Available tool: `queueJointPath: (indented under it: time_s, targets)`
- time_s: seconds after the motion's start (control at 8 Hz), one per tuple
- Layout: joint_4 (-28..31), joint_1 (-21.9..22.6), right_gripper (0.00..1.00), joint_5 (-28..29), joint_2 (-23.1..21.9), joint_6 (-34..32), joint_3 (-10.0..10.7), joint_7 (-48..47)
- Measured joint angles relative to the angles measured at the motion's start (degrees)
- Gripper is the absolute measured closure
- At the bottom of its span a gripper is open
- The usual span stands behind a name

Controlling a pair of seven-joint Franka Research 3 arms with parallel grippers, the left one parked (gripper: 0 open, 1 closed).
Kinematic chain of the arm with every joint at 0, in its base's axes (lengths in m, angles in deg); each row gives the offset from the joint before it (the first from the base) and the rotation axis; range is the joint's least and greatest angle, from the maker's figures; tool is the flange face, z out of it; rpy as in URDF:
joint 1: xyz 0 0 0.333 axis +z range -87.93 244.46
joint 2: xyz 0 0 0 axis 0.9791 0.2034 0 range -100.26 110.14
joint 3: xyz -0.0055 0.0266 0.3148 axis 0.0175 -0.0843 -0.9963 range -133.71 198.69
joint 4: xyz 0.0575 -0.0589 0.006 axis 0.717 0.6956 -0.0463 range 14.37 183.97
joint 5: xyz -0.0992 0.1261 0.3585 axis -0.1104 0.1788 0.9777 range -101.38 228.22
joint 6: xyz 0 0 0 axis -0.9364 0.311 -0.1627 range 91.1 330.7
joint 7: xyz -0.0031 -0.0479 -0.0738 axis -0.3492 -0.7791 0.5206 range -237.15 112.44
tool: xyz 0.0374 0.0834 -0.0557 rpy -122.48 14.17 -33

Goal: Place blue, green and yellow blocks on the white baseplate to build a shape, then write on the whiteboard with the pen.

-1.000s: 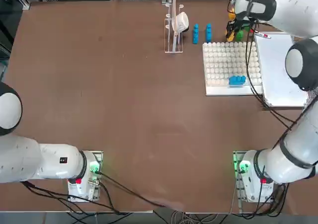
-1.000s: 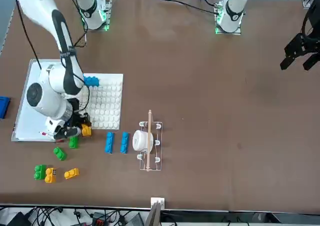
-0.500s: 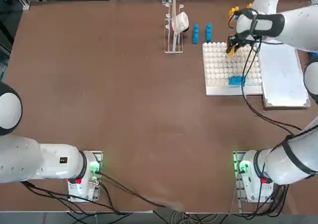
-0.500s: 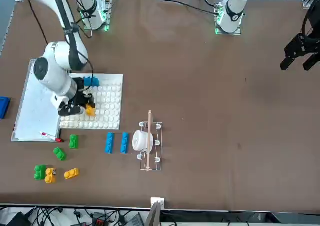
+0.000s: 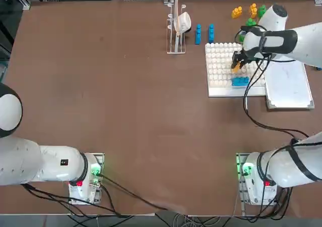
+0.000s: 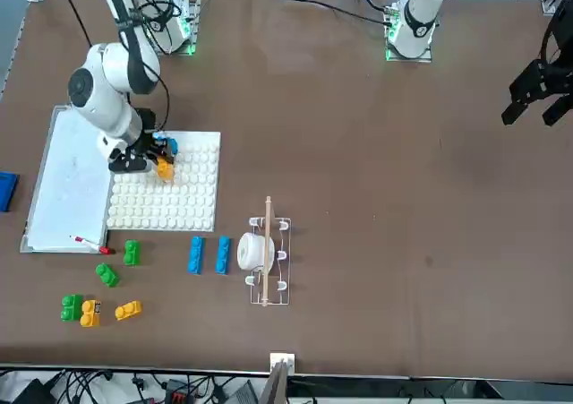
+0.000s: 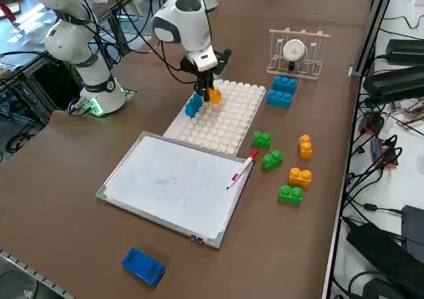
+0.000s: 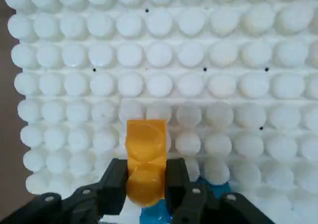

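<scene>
Overhead, facing and raised right-side cameras share the white baseplate [image 5: 221, 71]; the wrist camera hovers close above it.

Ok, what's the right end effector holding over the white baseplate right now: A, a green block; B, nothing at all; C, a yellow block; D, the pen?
C: the right end effector is shut on a yellow block above the white baseplate, next to the blue block already on it; the pen lies at the whiteboard edge.
</scene>
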Motion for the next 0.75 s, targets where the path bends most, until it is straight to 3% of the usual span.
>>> queueJointPath:
  time_s: [0.75]
  targets:
    - [1.9,0.0,0.59,0.0,0.5,2.9,0.0,-0.2]
